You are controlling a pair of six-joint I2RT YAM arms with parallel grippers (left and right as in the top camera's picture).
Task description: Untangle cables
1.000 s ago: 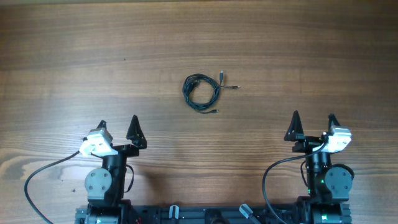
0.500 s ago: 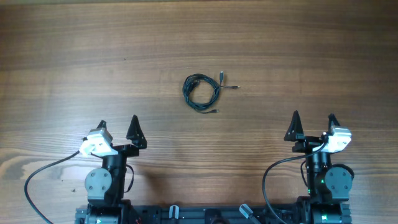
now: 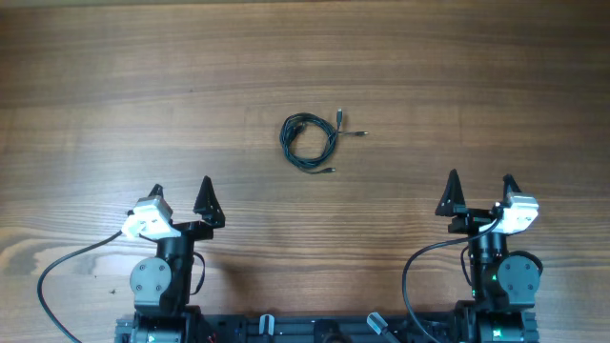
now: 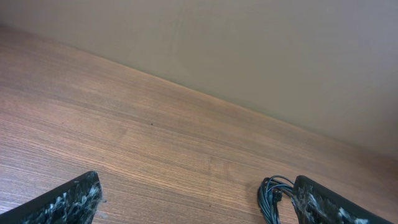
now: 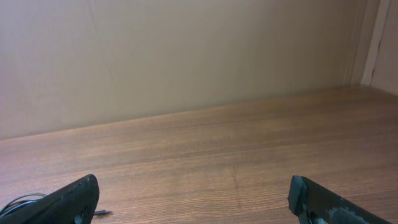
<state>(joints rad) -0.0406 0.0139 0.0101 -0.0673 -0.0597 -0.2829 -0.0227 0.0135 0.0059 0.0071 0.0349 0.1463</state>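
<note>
The cables (image 3: 308, 141) lie as one small dark coil in the middle of the wooden table (image 3: 114, 86), with thin plug ends sticking out to the right and below. In the left wrist view the coil (image 4: 273, 196) shows partly behind my right fingertip. The right wrist view catches only a thin loop of cable (image 5: 15, 203) and a plug tip at its lower left. My left gripper (image 3: 180, 193) stands open near the front left, well short of the coil. My right gripper (image 3: 480, 189) stands open at the front right, also apart from it. Neither holds anything.
Thick black robot cables (image 3: 59, 270) loop from the arm bases along the front edge. A plain beige wall (image 5: 186, 56) rises behind the far table edge.
</note>
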